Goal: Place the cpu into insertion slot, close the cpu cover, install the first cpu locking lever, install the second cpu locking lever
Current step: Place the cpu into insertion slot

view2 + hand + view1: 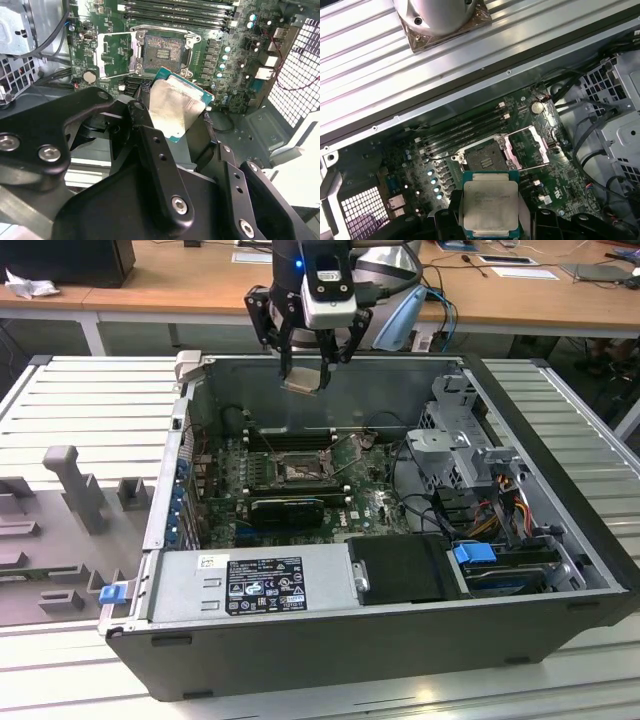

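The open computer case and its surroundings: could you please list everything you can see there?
Black metal computer case: one, open, on the table.
Ribbed grey metal table: one, under the case.
Green motherboard: one, on the case floor.
Square dark-framed insertion slot: one, empty, mid-board.
Thin silver cpu cover: one, swung open beside the slot.
Long black memory slots: several, beside the slot.
Grey power supply with black label: one, along the case's near wall.
Grey plastic fixtures: several, exterior view's left.
Wooden desk: one, behind the table.
Small square silver-grey cpu: one, held above the case.
Gripper: one, black, shut on the cpu.
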`<state>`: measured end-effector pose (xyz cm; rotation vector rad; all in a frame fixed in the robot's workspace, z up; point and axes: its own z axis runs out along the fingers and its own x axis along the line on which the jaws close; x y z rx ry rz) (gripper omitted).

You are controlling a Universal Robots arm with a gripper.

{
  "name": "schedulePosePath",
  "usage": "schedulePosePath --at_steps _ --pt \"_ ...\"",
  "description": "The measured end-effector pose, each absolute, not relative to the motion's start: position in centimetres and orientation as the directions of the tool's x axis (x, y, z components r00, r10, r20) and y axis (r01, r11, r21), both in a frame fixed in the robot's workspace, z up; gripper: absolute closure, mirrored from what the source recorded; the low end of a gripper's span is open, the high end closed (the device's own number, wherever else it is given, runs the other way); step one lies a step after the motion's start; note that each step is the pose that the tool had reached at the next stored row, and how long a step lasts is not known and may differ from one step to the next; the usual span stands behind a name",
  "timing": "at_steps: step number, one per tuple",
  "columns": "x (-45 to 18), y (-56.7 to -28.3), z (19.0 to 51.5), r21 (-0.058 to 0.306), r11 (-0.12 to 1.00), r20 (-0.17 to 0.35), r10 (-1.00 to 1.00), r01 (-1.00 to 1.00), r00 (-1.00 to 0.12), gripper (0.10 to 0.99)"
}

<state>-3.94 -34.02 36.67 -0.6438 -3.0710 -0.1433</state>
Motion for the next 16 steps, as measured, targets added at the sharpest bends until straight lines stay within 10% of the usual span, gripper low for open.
schedulePosePath --at_steps 16 --pt "-3.94 -34.02 36.6 0.089 0.826 0.019 0.558 0.557 -0.83 0.557"
